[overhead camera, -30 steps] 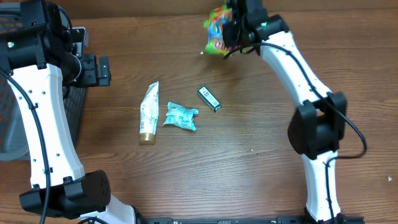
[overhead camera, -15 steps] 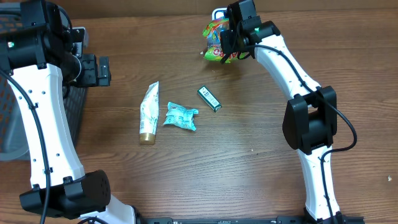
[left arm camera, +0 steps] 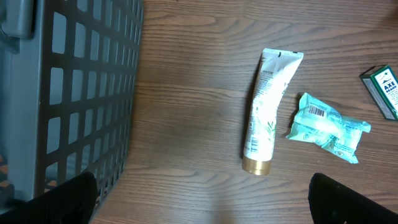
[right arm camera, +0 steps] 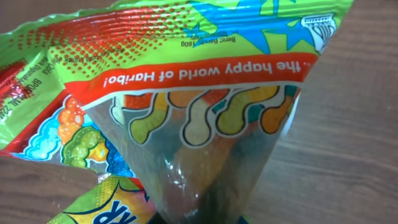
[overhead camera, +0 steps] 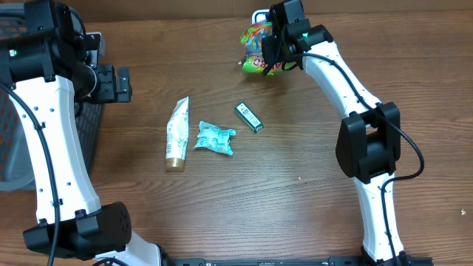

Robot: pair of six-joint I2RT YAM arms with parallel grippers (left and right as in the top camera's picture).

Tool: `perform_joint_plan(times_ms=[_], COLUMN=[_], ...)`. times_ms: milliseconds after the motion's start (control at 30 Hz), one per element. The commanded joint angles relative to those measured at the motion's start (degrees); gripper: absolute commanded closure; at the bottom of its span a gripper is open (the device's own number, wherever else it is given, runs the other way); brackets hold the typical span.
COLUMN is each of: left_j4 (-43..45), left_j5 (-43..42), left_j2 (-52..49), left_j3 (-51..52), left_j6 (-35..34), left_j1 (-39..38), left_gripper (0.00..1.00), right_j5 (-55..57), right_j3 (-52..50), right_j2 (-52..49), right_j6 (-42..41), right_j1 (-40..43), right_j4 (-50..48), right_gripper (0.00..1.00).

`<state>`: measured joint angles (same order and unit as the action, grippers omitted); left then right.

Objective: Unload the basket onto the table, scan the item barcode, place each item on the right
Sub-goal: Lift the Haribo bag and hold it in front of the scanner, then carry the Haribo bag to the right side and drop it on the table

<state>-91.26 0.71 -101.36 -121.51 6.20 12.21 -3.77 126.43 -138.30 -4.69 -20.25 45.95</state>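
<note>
Three loose items mid-tabletop [overhead camera: 244, 210], close together but none touching: a white tube [overhead camera: 177, 133] with its gold cap toward the near side, a crumpled teal packet [overhead camera: 215, 138] just right of it, and a small green box [overhead camera: 248, 117] a little farther back and right again. From the left wrist, a barcode facing up on the packet and the box cut off by the frame's right border.

Candy bag [overhead camera: 259, 50] far back, near the far edge of the tabletop, pinched by the right jaws, which are pressed together on the clear film at one end. Filling the right wrist view: bright green print upside down, gummy shapes behind a clear window, bare wood to the right. Cannot tell whether the bag's free end touches the wood. Just behind it, at the very edge, a pale object [overhead camera: 258, 14], mostly hidden and not identifiable.

Left jaws spread wide with nothing between, dark fingertips [left arm camera: 351, 198] at the lower corners of the left wrist view. Grey mesh basket [left arm camera: 81, 93] walling off the left side, with a bare strip of wood between it and the tube.

Plenty of open wood across the near half, between the left arm [overhead camera: 55, 148] and the right arm [overhead camera: 344, 74]. Also a clear gap between bag and green box.
</note>
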Motion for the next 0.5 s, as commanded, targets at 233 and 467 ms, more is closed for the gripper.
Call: perform_joint_plan(times_ms=[233,467], left_j4=[0.1,0.1], left_j5=[0.1,0.1], left_j2=[0.9,0.9], left_j3=[-0.3,-0.3], left_j6=[0.7,0.7], left_j1=[0.1,0.1], left_gripper=[0.0,0.01], right_j5=[-6.1,-9.5], right_j3=[20.0,38.1], right_j2=[3.1,6.3], right_j6=[0.0,-4.5], right_j1=[0.2,4.0], right_j4=[18.3,38.5], right_gripper=[0.96,0.96])
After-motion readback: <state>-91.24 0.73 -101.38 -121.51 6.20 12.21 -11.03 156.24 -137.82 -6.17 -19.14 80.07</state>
